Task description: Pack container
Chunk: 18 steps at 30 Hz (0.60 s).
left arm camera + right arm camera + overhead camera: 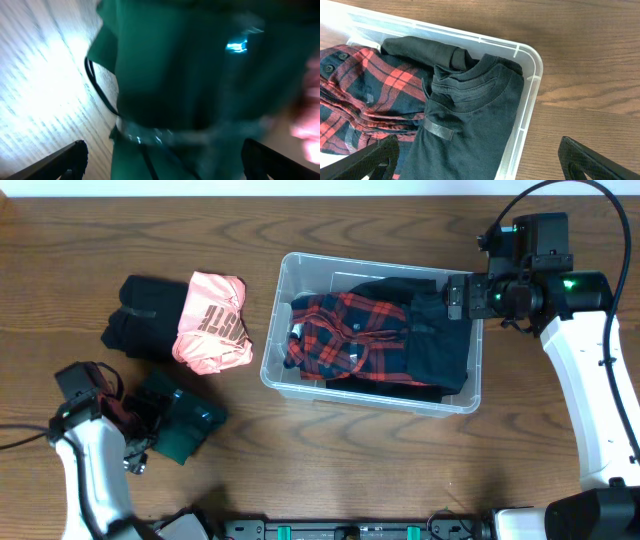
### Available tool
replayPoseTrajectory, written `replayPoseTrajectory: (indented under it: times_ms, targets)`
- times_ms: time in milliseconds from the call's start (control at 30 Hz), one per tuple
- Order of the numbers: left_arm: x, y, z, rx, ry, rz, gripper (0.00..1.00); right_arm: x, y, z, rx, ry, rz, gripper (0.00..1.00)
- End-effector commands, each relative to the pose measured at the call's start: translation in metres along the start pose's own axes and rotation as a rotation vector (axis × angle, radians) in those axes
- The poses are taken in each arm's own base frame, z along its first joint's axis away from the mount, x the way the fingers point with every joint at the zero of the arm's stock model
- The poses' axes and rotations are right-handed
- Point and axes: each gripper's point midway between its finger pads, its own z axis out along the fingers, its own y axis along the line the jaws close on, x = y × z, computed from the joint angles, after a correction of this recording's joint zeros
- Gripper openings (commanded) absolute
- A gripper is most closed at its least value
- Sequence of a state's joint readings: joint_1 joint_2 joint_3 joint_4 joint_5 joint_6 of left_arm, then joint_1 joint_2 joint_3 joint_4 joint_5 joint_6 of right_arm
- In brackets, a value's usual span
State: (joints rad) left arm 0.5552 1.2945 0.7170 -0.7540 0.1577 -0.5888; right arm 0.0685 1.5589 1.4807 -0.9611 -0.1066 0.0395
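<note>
From above, the container [372,396], a clear plastic bin with rounded corners and a thick rim, stands right of the middle on the brown wooden surface [350,470]. Inside it, a red and dark plaid shirt [345,335] lies crumpled on the left and a black shirt [440,345] lies flat on the right. The right pincer [455,295] hovers at the bin's right rim. Well to the left, a soft pink garment [210,320] with printed letters rests beside a black bundle [140,320]. Below them a dark green cloth [185,420] lies by the left pincer [150,435], which is partly hidden there. The left wrist view is blurred: green cloth [190,75] fills it, bright wood grain shows at the left, and the two black fingertips [75,155] stand wide apart. In the right wrist view the black shirt [470,115] shows a ribbed collar and a small tab; the plaid shirt [355,95] is cut off at the left. The pincer's fingertips [375,160] are spread apart above the container [532,65].
</note>
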Motion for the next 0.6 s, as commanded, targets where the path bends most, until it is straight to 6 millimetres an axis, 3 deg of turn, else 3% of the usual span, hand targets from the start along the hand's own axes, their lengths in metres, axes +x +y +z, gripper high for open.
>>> replayPoseTrajectory:
  times_ms: [0, 133, 200, 233, 300, 333, 367, 467, 567]
  targets:
    - [0.011, 0.005, 0.025, -0.025, 0.091, -0.028, 0.98, 0.002, -0.004, 0.004, 0.009, 0.012, -0.012, 0.99]
    - [0.015, -0.014, 0.044, 0.065, 0.170, 0.015, 0.98, 0.003, -0.004, 0.004, 0.009, 0.014, -0.012, 0.99]
    - [0.014, -0.020, 0.045, 0.097, 0.171, 0.039, 0.89, 0.004, -0.004, 0.004, 0.010, 0.019, -0.011, 0.99]
    - [0.013, -0.023, 0.044, 0.114, 0.166, 0.061, 0.84, 0.004, -0.004, 0.004, 0.010, 0.021, -0.011, 0.99]
    - [0.008, -0.030, 0.039, 0.144, 0.146, 0.113, 0.58, 0.005, -0.004, 0.004, 0.010, 0.025, -0.011, 0.99]
    - [0.006, -0.034, 0.034, 0.162, 0.132, 0.141, 0.34, 0.005, -0.004, 0.004, 0.010, 0.026, -0.010, 0.99]
    - [0.004, -0.039, 0.028, 0.186, 0.119, 0.157, 0.27, 0.006, -0.004, 0.004, 0.010, 0.026, -0.010, 0.97]
    - [-0.002, -0.056, 0.002, 0.278, 0.064, 0.189, 0.25, 0.006, -0.004, 0.004, 0.010, 0.027, -0.010, 0.98]
    - [-0.010, -0.080, -0.041, 0.412, -0.036, 0.250, 0.20, 0.005, -0.007, 0.002, 0.014, 0.022, 0.000, 0.98]
